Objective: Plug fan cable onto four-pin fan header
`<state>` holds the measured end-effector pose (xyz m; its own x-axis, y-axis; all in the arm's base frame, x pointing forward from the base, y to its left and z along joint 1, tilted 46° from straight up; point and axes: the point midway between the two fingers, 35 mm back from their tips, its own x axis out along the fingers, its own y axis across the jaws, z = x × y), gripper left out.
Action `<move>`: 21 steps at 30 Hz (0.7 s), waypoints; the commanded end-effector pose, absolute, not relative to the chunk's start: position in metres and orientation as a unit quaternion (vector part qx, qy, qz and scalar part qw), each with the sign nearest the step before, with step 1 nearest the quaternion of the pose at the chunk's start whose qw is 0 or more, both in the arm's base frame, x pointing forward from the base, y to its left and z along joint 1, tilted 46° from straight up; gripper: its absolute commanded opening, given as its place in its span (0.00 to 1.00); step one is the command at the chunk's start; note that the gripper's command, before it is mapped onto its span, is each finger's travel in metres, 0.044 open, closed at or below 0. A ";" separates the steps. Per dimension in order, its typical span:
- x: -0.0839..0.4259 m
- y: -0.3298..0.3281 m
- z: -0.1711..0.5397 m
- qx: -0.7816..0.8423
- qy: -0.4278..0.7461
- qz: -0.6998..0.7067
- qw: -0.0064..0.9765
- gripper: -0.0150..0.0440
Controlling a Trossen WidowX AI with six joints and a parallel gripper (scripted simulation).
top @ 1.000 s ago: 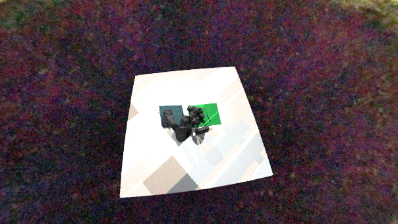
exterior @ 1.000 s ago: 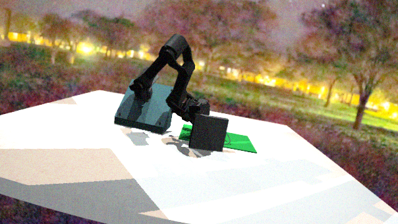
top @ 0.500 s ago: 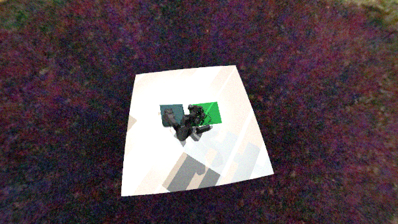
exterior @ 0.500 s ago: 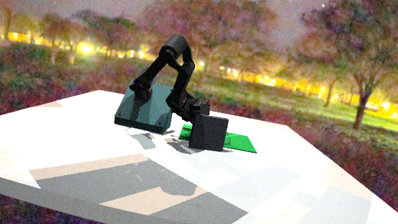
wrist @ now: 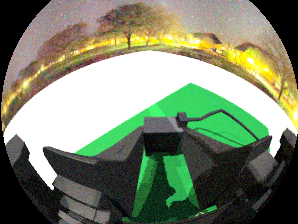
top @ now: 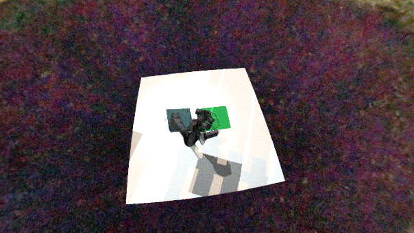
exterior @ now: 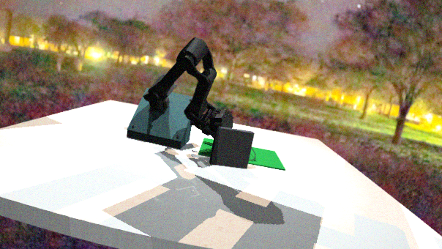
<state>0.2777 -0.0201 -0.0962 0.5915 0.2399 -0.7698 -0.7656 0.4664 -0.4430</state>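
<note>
The plug (wrist: 162,134) is a dark block pinched between the fingertips in the wrist view. My gripper (wrist: 161,129) is shut on it, above the green board (top: 223,118) (exterior: 269,160) (wrist: 192,100). The thin dark cable (wrist: 221,111) leaves a small dark knob at the plug's upper right and bends off to the right over the board. The fan (top: 211,135) (exterior: 234,148) is a dark upright block beside the board; it hides the fingertips in the exterior view. I cannot make out the four-pin header, nor whether the plug touches it.
The blue-grey base block (top: 183,114) (exterior: 172,126) stands at the arm's foot, left of the board. The dark arm (exterior: 199,91) arches from there to the board. The white table (top: 164,92) (exterior: 80,154) carries patchy shadows and tan areas towards the front.
</note>
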 end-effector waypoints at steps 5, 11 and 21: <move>0.277 -0.020 -0.096 -0.407 0.323 0.317 0.793 0.25; 0.277 -0.020 -0.096 -0.407 0.323 0.317 0.793 0.25; 0.278 -0.020 -0.096 -0.408 0.322 0.317 0.793 0.60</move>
<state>0.2777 -0.0201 -0.0962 0.5914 0.2399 -0.7698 -0.7657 0.4665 -0.4429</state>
